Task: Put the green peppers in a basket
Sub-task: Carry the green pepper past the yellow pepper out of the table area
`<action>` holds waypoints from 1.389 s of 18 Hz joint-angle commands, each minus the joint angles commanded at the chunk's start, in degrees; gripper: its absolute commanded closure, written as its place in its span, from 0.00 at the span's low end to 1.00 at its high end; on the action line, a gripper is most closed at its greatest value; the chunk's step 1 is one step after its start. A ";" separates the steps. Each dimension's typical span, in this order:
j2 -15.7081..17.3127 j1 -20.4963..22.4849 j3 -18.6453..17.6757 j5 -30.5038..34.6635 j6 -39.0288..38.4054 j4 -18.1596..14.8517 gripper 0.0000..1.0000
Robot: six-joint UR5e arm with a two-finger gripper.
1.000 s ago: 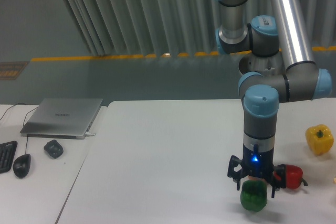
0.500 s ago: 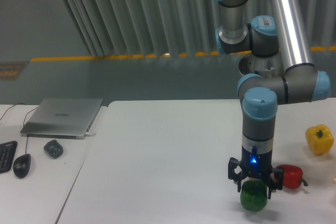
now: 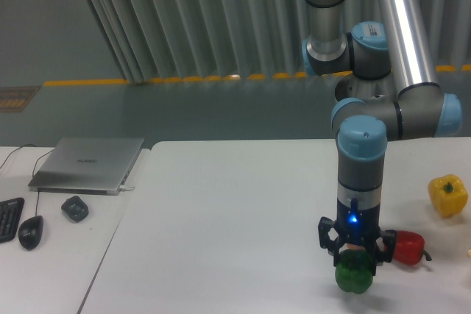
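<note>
At lower right, the gripper (image 3: 354,259) seems clenched on the green pepper (image 3: 353,275), fingers straddling its top, beside a red pepper (image 3: 408,246).

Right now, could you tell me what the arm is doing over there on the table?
The gripper is straight above the green pepper, fingers on either side of its top; whether they have closed is unclear. The red pepper lies just beside it, the yellow pepper farther back. No basket is in view.
</note>
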 joint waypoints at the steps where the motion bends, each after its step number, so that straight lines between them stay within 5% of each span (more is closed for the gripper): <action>1: 0.70 0.17 -0.09 0.00 2.72 -0.17 0.52; 13: 8.70 9.13 0.18 0.00 46.91 -18.19 0.52; 18: 9.85 13.01 0.97 2.44 60.99 -16.70 0.51; 25: 9.24 17.39 0.79 9.14 68.21 -12.40 0.51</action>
